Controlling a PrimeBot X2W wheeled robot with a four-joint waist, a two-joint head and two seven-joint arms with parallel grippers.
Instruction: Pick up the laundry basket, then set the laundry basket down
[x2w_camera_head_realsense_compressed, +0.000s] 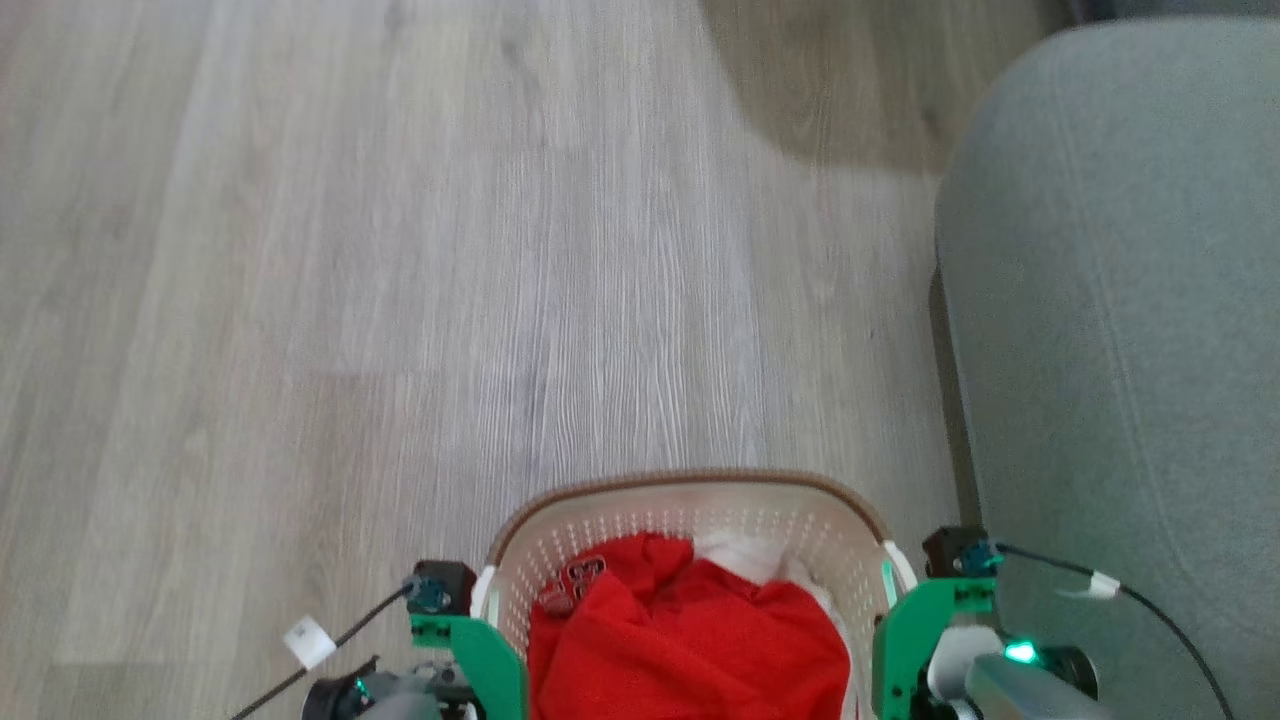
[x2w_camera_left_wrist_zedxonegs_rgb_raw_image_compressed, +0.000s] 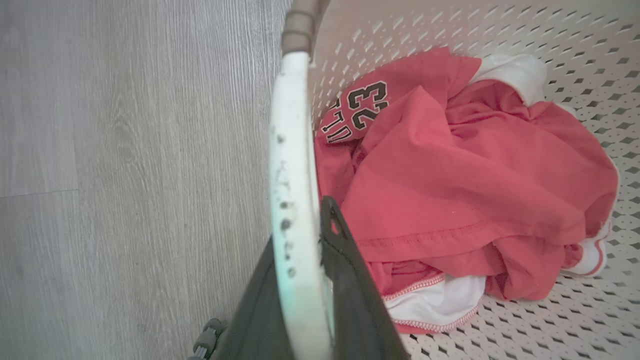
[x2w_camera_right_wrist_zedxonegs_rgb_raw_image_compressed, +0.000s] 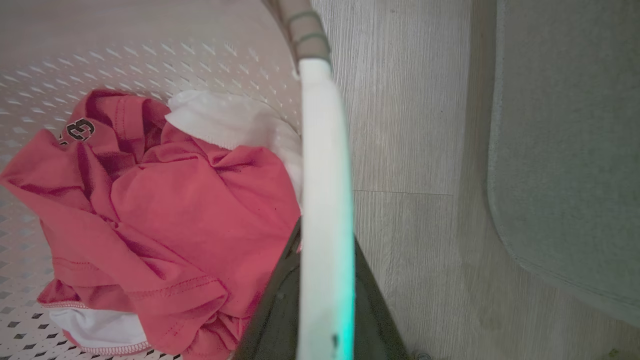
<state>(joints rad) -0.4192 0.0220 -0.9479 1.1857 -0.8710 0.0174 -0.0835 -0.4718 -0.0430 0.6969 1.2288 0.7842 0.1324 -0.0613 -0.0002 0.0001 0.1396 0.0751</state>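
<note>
Two-handed grasp of the laundry basket (x2w_camera_head_realsense_compressed: 690, 480), seen from the head and both wrists. The laundry basket sits directly before the robot, over the wooden floor (x2w_camera_head_realsense_compressed: 400, 250). A grey upholstered seat (x2w_camera_head_realsense_compressed: 1120, 300) lies just beside the basket on the robot's right.

The left pincer (x2w_camera_left_wrist_zedxonegs_rgb_raw_image_compressed: 300, 225) is clenched on the basket's left handle (x2w_camera_left_wrist_zedxonegs_rgb_raw_image_compressed: 292, 150), with one dark finger inside the basket wall and one outside it. The right pincer (x2w_camera_right_wrist_zedxonegs_rgb_raw_image_compressed: 325, 235) grasps the right handle (x2w_camera_right_wrist_zedxonegs_rgb_raw_image_compressed: 322, 140) in the same way, a finger on either side of the white bar.

Step in hand, as judged: the pick-up, with both grips seated. Whether the basket's base rests on the floor or hangs clear of it cannot be told. The next move calls for both arms to travel together and level so that the basket does not tip. The right side should also be kept off the grey seat.

Contents: a crumpled red shirt (x2w_camera_head_realsense_compressed: 690, 630) with a printed number covers most of the basket's bottom. A white cloth (x2w_camera_head_realsense_compressed: 745, 555) shows at the far edge of the shirt, toward the basket's right wall. White trimmed fabric also shows under the shirt's near hem. Nothing hangs over the brown rim.
</note>
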